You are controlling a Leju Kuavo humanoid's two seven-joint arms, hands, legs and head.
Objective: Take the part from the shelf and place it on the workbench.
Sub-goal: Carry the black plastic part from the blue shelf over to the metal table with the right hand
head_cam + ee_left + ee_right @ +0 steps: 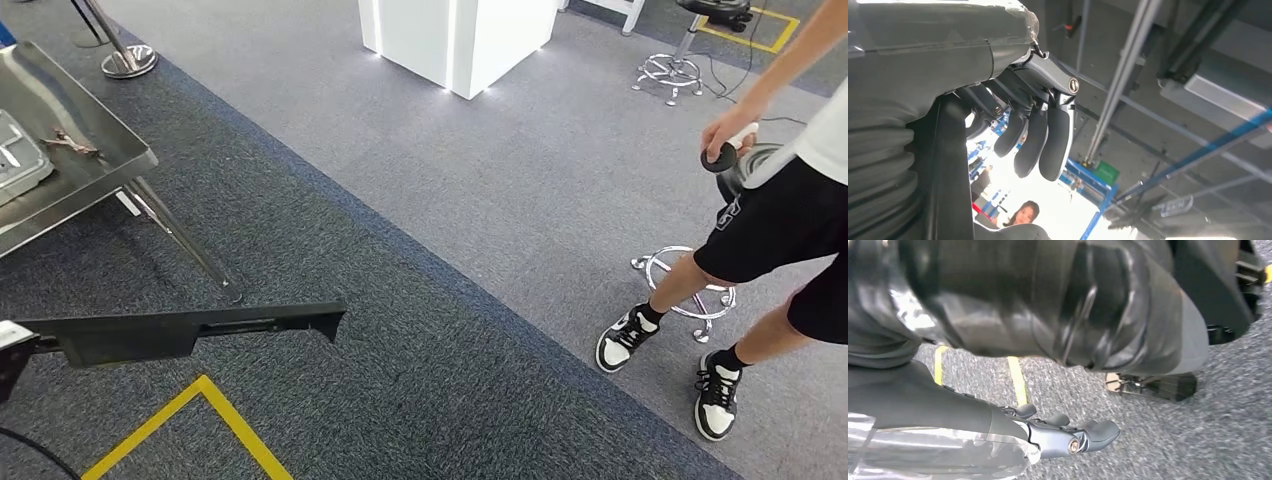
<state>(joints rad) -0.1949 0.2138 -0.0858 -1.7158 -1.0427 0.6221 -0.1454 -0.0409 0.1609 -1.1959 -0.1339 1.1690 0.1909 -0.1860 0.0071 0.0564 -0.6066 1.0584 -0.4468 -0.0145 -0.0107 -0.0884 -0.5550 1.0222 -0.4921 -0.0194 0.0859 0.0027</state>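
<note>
- Low on the left of my head view, the part (190,331), a long flat black piece, hangs above the dark carpet with its long axis running nearly level across the picture; its notched free end points right, toward the open floor.
- At the part's near end, at the picture's left edge, I see my left hand (1035,135); in the left wrist view its fingers (1055,142) curl over a dark bar that I take for the part (950,170), so it grips the part.
- My right hand (1068,435) hangs over the carpet, fingers held out nearly straight with nothing in them.
- The steel workbench (95,175) stands at upper left, its corner and slanted leg near the part but apart from it.
- Ahead, carpet lies open between a white pillar (460,40) and a person (780,220) standing at right beside a stool (690,285).
- Yellow floor tape (200,400) runs under the part.
</note>
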